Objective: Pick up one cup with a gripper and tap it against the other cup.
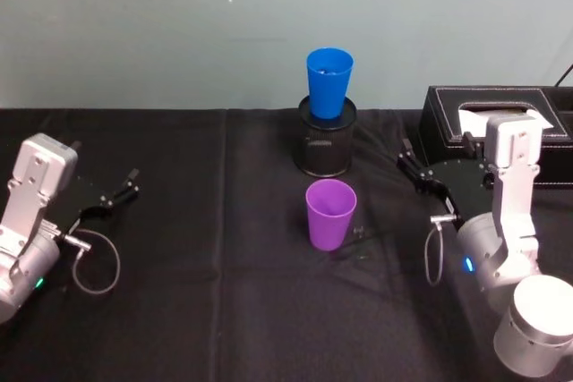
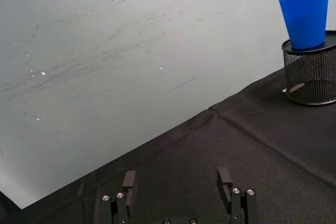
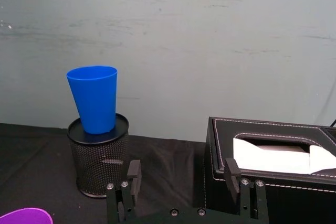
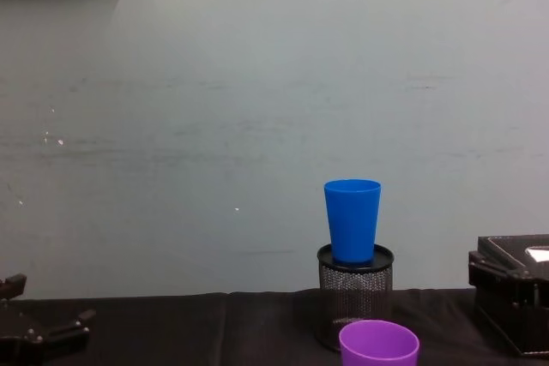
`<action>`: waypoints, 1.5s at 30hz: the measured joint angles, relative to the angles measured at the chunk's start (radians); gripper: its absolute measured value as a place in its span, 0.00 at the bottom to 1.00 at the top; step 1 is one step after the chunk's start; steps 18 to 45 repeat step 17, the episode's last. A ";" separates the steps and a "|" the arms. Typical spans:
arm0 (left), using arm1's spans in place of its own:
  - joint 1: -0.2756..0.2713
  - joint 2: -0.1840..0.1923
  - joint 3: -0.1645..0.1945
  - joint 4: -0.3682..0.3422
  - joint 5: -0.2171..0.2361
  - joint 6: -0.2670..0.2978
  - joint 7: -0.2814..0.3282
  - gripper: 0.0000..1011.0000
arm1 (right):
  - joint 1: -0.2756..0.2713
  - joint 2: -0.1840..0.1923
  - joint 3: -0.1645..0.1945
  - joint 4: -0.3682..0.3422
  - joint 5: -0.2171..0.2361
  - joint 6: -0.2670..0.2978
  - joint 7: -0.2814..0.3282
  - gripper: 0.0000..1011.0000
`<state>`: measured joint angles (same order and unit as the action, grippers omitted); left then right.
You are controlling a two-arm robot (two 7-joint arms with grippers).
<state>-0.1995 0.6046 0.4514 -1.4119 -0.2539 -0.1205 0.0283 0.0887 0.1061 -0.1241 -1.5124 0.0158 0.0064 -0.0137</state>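
Note:
The purple cup stands upright on the black cloth at the table's middle; its rim also shows in the chest view and the right wrist view. Behind it the blue cup stands upright on top of a black wire-mesh pot. My right gripper hangs open to the right of the purple cup, apart from it, nothing between its fingers. Far to the left my left gripper rests open and empty, its fingers pointing toward the wall.
A black tissue box with white tissue stands at the back right, just behind the right gripper. Loose cable loops hang by both wrists. A pale wall runs behind the table's far edge.

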 joint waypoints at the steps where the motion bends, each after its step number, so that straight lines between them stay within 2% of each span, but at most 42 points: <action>1: 0.000 0.000 0.000 0.000 0.000 0.000 0.000 0.99 | 0.000 0.000 0.000 -0.001 0.000 0.000 0.000 0.99; 45: 0.000 0.000 0.000 0.000 0.000 0.000 0.000 0.99 | 0.000 0.003 -0.004 -0.010 0.008 0.004 0.008 0.99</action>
